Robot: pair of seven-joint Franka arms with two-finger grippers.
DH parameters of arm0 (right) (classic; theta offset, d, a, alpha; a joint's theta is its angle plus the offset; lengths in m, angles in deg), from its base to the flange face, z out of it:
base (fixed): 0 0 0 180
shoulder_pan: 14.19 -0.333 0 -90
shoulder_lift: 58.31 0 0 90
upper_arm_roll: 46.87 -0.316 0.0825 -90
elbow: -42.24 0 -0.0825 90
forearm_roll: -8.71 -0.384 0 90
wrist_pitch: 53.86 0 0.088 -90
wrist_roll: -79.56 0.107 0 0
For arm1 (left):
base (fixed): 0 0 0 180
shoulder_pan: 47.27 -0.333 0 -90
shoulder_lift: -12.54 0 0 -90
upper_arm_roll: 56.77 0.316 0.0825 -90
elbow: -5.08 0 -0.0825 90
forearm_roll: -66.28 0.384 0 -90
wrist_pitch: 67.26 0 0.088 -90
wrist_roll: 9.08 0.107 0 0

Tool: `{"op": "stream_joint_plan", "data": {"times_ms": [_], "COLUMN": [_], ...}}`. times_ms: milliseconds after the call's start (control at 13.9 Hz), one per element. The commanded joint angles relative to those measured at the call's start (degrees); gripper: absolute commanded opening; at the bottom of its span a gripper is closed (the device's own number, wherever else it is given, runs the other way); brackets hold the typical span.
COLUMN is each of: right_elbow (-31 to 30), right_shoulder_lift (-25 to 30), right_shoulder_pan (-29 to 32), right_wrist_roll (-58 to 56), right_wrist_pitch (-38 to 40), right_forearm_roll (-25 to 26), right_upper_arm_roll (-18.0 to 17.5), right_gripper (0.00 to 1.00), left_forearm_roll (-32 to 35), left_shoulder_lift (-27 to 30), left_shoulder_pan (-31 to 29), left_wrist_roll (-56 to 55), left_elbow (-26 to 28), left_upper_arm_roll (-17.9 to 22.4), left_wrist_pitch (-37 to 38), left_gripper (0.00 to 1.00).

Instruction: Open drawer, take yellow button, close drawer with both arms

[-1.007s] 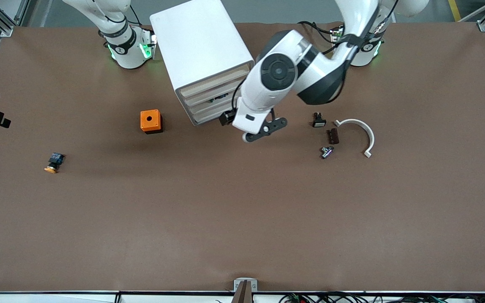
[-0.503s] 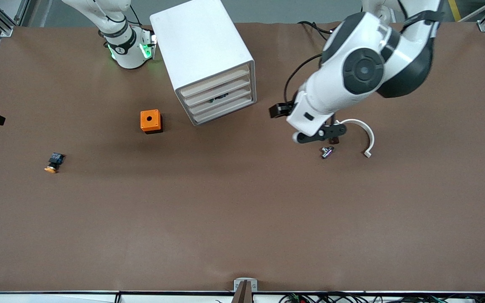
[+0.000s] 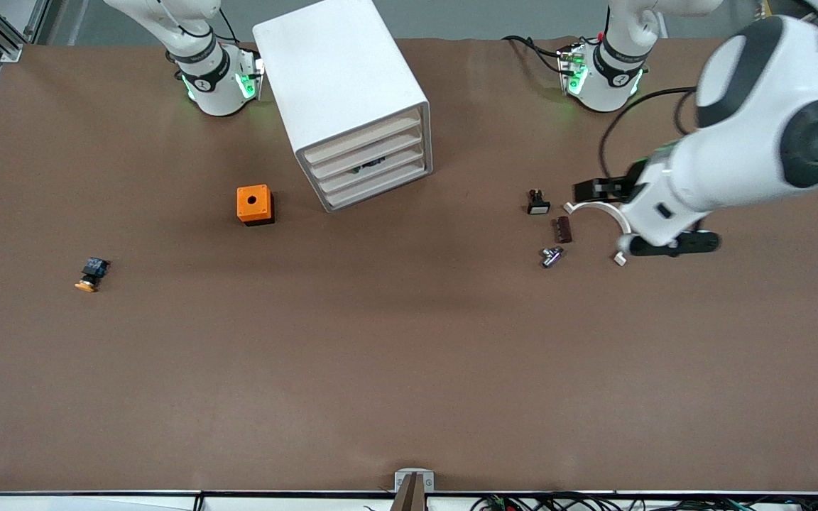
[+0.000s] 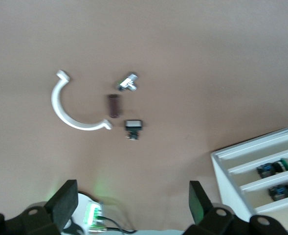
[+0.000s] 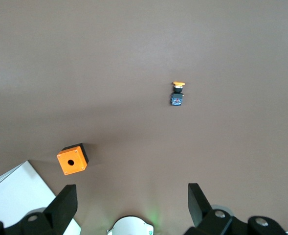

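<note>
The white cabinet [image 3: 341, 78] stands near the arms' bases. Its top drawer [image 3: 363, 140] sits flush with the three below it. The cabinet also shows in the left wrist view [image 4: 222, 164]. The button [image 3: 91, 275], orange-yellow cap on a dark body, lies on the table toward the right arm's end; it also shows in the right wrist view [image 5: 177, 94]. My left gripper [image 3: 672, 243] hangs open and empty over the table beside the white curved part [image 3: 611, 216]; its jaws [image 4: 131, 205] stand wide apart. My right gripper [image 5: 131, 208] is open and empty, high up, out past its own base.
An orange cube with a hole [image 3: 254, 204] sits beside the cabinet, toward the right arm's end. A small black white-faced part [image 3: 537, 204], a brown piece [image 3: 562, 229] and a metal piece [image 3: 551, 256] lie by the curved part.
My left arm has swung from the cabinet's front toward its own end of the table, passing over the small parts. The drawers, button and cube have not moved.
</note>
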Motion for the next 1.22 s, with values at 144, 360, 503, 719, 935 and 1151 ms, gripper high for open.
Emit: {"op": "stream_joint_plan", "data": {"times_ms": [144,360,503,719,935,1151], "right_elbow": [1.0,0.0,-4.9,-16.1,-18.4,-18.1], "right_shoulder_lift": [0.3,1.1,4.5,12.4,14.5,15.7], "right_shoulder_pan": [-0.4,-0.3,-0.2,-0.8,-1.2,-2.7], "right_wrist_roll": [0.7,0.7,0.7,0.6,-0.2,-0.2], "right_wrist_pitch": [2.4,5.0,3.2,-4.7,-6.3,-6.3], "right_forearm_roll": [-3.2,-3.2,-3.2,-3.1,-3.1,-3.1], "right_upper_arm_roll": [0.5,0.6,0.6,0.7,0.8,1.3], "right_gripper": [1.0,1.0,1.0,1.0,1.0,1.0], "left_forearm_roll": [2.3,3.8,4.2,6.3,6.4,9.7], "left_shoulder_lift": [3.3,3.5,3.4,4.4,5.5,13.5], "left_shoulder_pan": [-10.7,-13.0,-13.0,-12.6,-12.3,-11.8], "left_wrist_roll": [13.7,16.1,16.5,17.1,23.5,24.5], "left_elbow": [1.6,1.6,1.7,1.7,2.2,14.8], "left_upper_arm_roll": [-0.7,-0.7,-0.6,-0.4,2.4,2.8], "left_wrist_pitch": [1.8,1.8,1.8,1.6,0.5,-11.7], "left_gripper": [1.0,1.0,1.0,1.0,1.0,1.0]}}
